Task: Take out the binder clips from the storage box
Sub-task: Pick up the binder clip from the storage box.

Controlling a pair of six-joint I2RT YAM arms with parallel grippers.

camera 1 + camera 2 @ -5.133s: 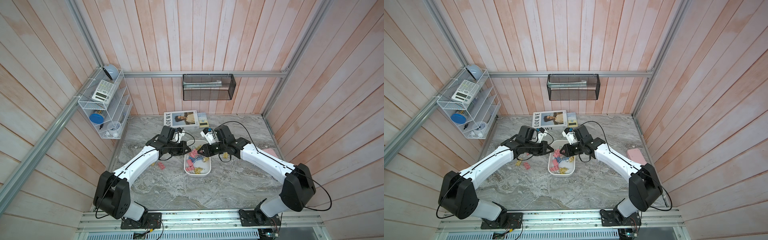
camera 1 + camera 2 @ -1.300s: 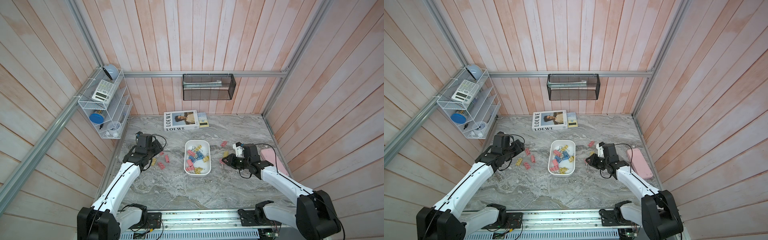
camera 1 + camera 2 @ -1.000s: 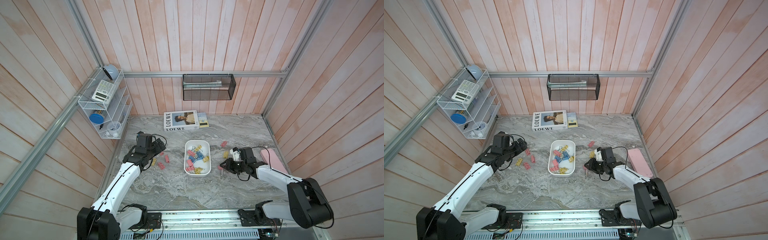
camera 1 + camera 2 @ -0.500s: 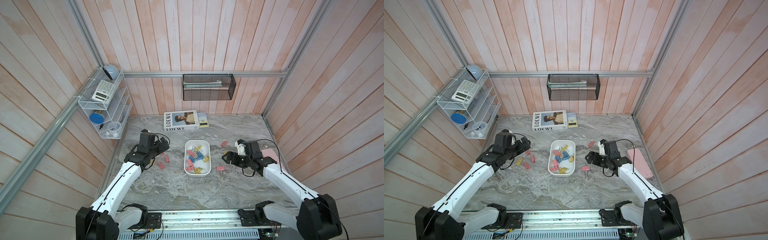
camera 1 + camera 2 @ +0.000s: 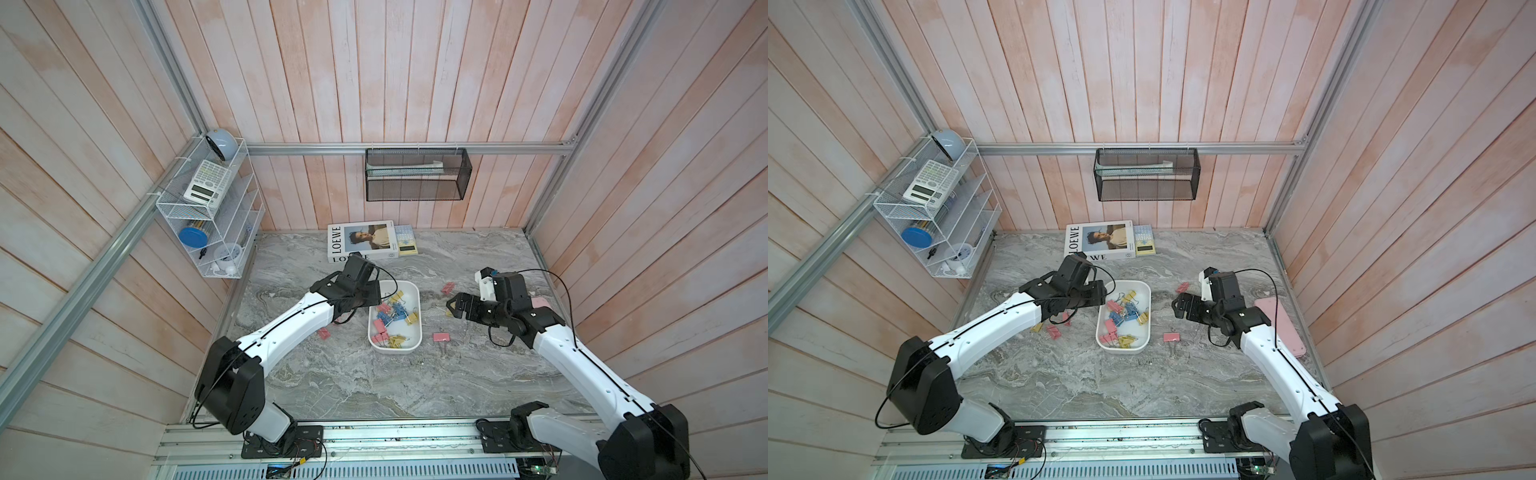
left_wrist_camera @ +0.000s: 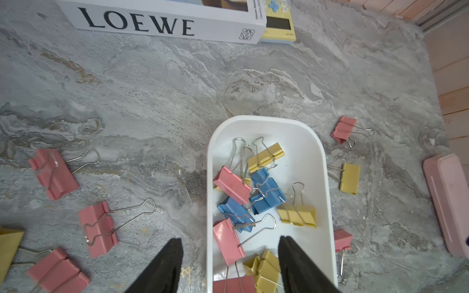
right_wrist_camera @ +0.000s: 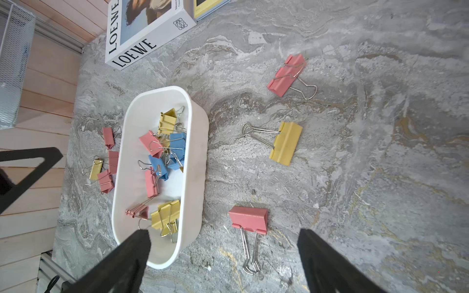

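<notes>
left end effector (image 6: 229, 265) hangs part-open and empty over one long wall of the storage box (image 6: 266, 119); right end effector (image 7: 222, 237) gapes wide, empty. box sits on the counter (image 5: 332, 395), holding pink, yellow, blue binder clips (image 6: 266, 192); others lie outside.

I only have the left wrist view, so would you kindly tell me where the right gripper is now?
Observer: The right gripper hovers over the table on the robot's right of the storage box, apart from its wall.
Operator: Is it carrying anything?
Observer: No; its wrist view shows the jaws wide open and empty.
Operator: What is nearest it?
Observer: A pink binder clip on the table, wire handles toward the fingertips.
</notes>
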